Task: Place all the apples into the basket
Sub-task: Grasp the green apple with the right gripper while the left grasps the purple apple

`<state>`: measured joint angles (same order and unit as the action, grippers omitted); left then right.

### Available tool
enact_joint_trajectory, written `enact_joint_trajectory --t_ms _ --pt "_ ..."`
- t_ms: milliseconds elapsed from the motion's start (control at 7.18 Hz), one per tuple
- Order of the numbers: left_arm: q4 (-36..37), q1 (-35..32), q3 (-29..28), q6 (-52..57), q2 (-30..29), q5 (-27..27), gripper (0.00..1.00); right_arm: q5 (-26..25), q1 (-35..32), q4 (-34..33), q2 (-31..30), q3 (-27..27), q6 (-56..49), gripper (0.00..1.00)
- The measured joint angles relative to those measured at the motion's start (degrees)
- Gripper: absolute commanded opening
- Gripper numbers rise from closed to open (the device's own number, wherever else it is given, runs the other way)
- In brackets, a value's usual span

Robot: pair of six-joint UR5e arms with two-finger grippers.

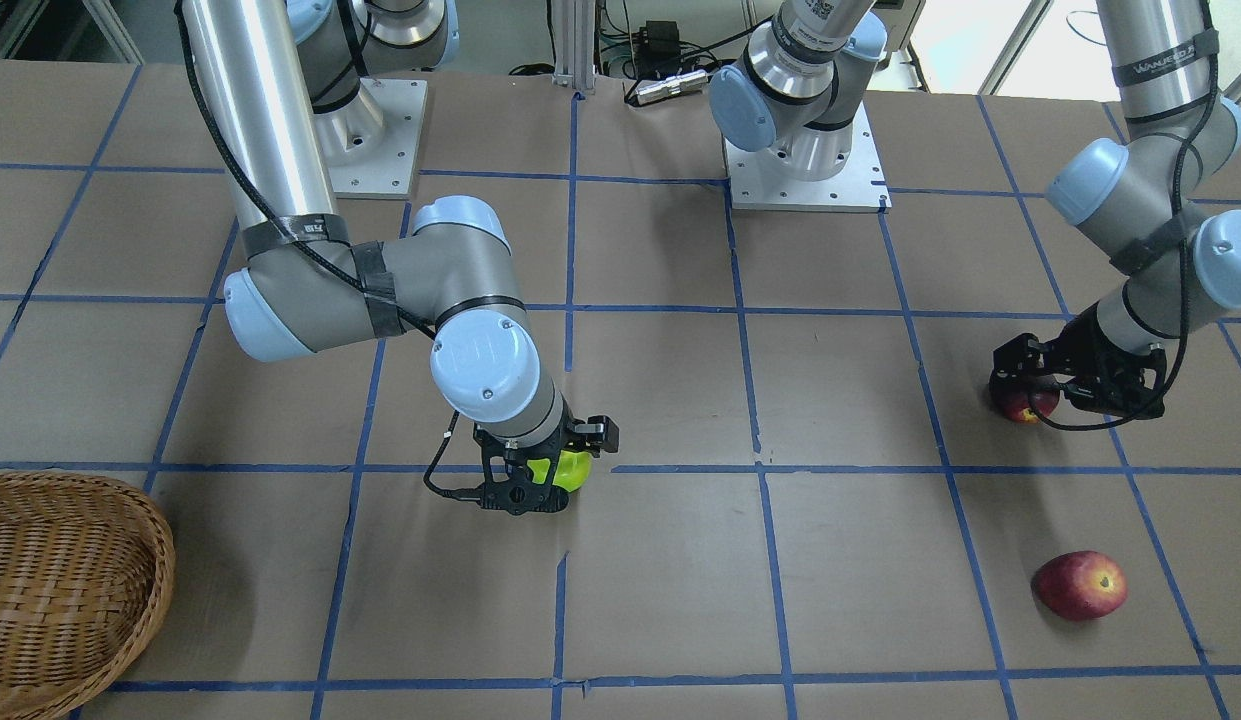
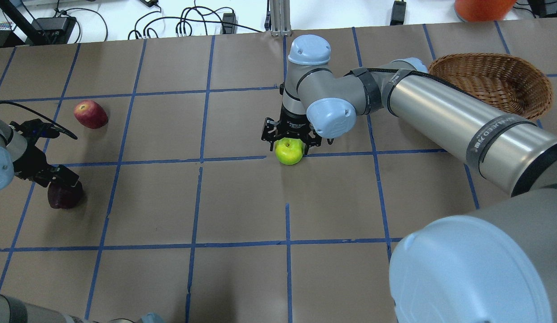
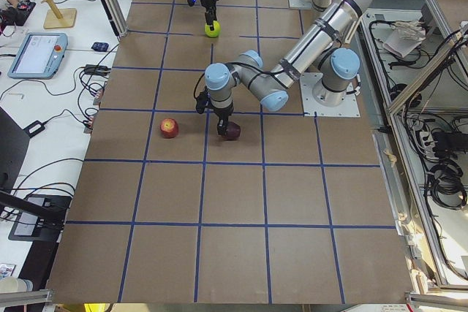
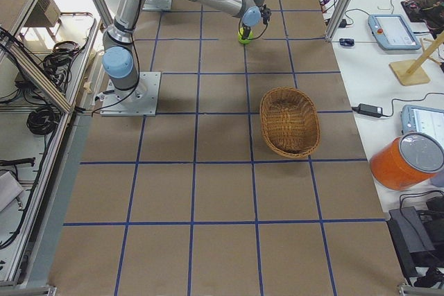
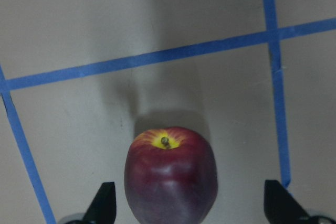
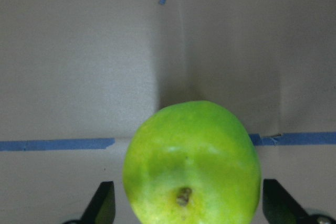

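Observation:
The lime-green apple (image 2: 289, 151) sits on a blue tape line mid-table. My right gripper (image 2: 291, 142) is lowered over it, open, a finger on each side (image 6: 105, 205); the apple (image 6: 191, 161) rests on the table. The dark maroon apple (image 2: 65, 198) sits at the table's left side. My left gripper (image 2: 58, 181) is lowered over it, open, its fingertips (image 5: 105, 205) standing apart from the apple (image 5: 170, 179). The red apple with yellowish blush (image 2: 90, 114) lies loose just beyond. The wicker basket (image 2: 543, 89) holds no apples and stands at the far right.
The table is brown paper with a blue tape grid. The right arm's long link (image 2: 462, 125) stretches across between the green apple and the basket. Both arm bases (image 1: 805, 170) stand at the robot's edge of the table.

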<state>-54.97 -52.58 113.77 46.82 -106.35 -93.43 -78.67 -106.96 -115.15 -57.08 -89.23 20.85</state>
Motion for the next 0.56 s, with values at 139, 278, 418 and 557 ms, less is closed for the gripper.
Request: enact_joint_trajectory --t_ms 139,278,418,557 --pt "0.8 0.0 0.2 0.0 -1.1 -0.9 0.89 -1.4 0.0 -1.0 0.9 0.0 -0.1 0.14" --pt "1.5 0.0 0.3 0.0 -2.1 -2.2 0.41 -2.8 0.1 -2.0 1.3 0.1 -0.4 0.00" --pt "2.2 0.0 0.3 0.1 -2.7 -3.1 0.23 -4.3 0.5 -2.5 1.2 0.5 -0.7 0.00" --pt "2.3 0.0 0.1 0.0 -2.8 -3.4 0.16 -6.1 1.3 -1.4 0.0 1.2 -0.8 0.00"
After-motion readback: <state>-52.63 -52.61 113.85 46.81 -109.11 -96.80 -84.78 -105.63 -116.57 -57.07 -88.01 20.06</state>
